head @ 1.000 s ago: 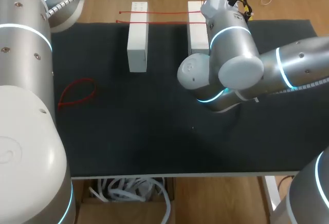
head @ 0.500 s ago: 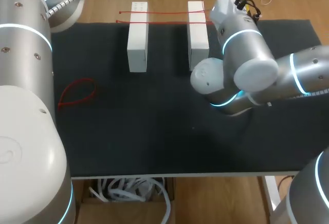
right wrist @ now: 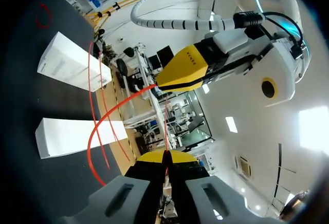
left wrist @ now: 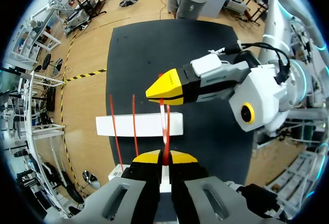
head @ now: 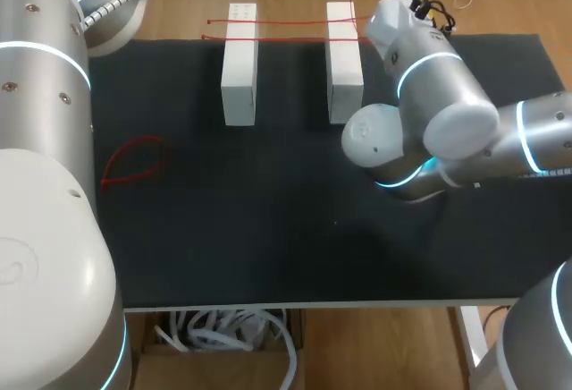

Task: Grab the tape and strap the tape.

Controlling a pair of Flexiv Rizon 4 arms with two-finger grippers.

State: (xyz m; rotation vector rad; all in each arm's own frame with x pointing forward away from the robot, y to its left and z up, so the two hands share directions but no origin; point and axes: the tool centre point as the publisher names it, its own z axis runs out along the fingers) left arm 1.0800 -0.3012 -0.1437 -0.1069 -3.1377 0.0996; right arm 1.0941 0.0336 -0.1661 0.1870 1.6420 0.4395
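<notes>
A thin red tape (left wrist: 164, 124) runs between my two grippers above the black mat (head: 268, 229). The left gripper (left wrist: 164, 157) is shut on one end. Just ahead of it, the right gripper (left wrist: 167, 87) is shut on the other end. In the right wrist view the tape (right wrist: 100, 126) bows in a wide arc from the right gripper (right wrist: 165, 156) up to the left gripper (right wrist: 182, 73). The head view shows both my arms, the right one at the mat's far right; of the grippers, only the left one's yellow tip shows in that view, at the top.
Two white blocks (head: 239, 63) (head: 344, 55) stand side by side at the mat's far edge, with two red tapes (head: 286, 23) laid across them. A loose red tape loop (head: 134, 162) lies on the mat's left side.
My right arm has swung to the right, away from the right white block. Blocks, laid tapes and the loose loop have not moved.
</notes>
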